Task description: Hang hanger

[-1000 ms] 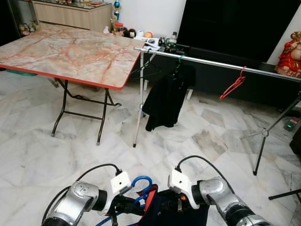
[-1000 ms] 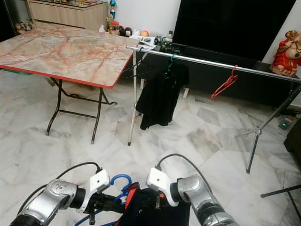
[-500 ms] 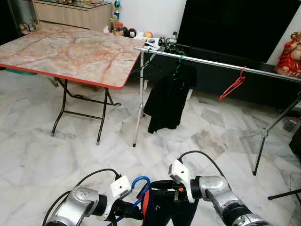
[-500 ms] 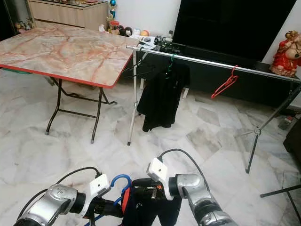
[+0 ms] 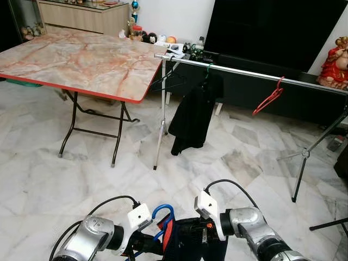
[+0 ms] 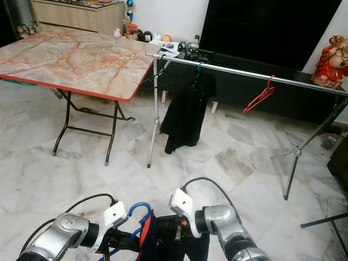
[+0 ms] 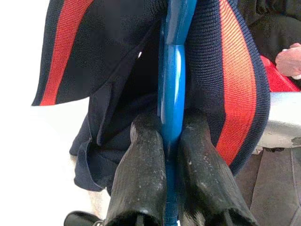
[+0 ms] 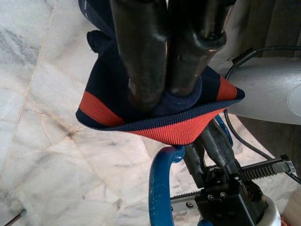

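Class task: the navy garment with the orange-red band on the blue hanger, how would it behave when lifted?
Probably floppy: the navy knitted garment with the orange-red band folds and droops around the blue plastic hanger. Likely light, since the right claw bunches it easily. It might slide on the smooth hanger held by the left claw.

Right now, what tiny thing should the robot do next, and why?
Probably keep pulling the navy garment over the blue hanger. The left hand is shut on the hanger, the right hand pinches the garment's red-striped edge, and the clothes rail is far across the floor, so it should be dressed before it is hung.
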